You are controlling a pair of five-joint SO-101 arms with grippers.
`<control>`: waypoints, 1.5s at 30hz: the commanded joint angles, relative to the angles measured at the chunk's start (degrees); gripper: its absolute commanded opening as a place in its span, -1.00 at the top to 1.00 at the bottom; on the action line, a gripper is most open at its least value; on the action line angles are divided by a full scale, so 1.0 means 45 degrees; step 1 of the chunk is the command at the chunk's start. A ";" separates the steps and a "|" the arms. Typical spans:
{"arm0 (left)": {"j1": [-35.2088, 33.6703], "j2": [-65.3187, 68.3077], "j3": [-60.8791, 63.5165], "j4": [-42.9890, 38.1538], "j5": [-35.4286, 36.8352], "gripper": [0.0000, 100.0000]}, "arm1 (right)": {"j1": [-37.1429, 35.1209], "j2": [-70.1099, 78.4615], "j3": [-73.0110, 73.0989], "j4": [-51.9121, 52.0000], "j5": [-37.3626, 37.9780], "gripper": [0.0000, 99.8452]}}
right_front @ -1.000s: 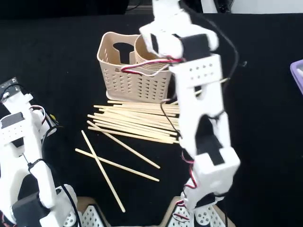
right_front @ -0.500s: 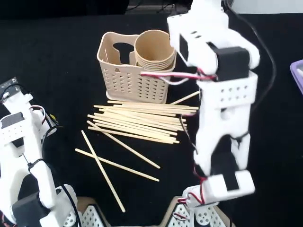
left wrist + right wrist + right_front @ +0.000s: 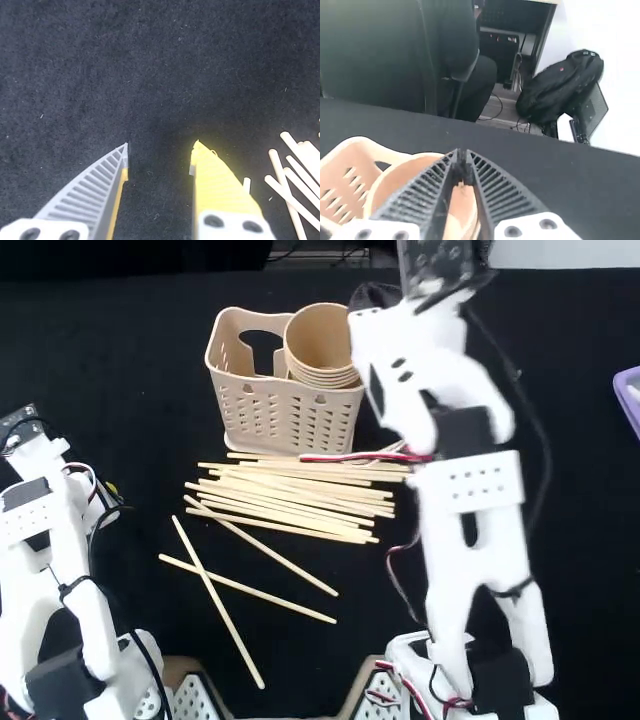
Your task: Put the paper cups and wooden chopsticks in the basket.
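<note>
A stack of brown paper cups [image 3: 322,340] stands inside the beige basket [image 3: 262,405] at the back of the black table. In the right wrist view the cups [image 3: 400,185] and basket [image 3: 342,170] lie below my right gripper [image 3: 460,159], whose black ribbed fingers are shut with nothing between them. In the high view that gripper [image 3: 372,295] is raised just right of the cups. Several wooden chopsticks [image 3: 295,495] lie piled in front of the basket, with three loose ones [image 3: 240,585] nearer the front. My left gripper [image 3: 159,150] is open over bare cloth, chopstick ends [image 3: 292,172] beside it.
The left arm [image 3: 45,560] stands folded at the front left corner. The tall right arm [image 3: 470,530] rises right of the chopstick pile. A purple object [image 3: 630,390] shows at the right edge. Beyond the table are a chair and a black backpack [image 3: 560,97].
The right arm has swung slightly right, uncovering more of the cup stack. The left arm has not moved.
</note>
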 commanded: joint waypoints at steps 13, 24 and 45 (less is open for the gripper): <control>0.0205 -0.0274 -0.0147 -0.0156 0.0020 0.59 | -0.0156 -0.0576 0.5226 -0.7267 0.0020 0.98; 0.0205 -0.0293 -0.0147 -0.0156 0.0039 0.59 | -0.0098 -0.0850 0.4444 -0.7248 0.0020 0.98; 0.0635 -0.0215 -0.0127 -0.0117 -0.0039 0.58 | -0.0137 -0.6515 0.5714 0.7893 0.2891 0.87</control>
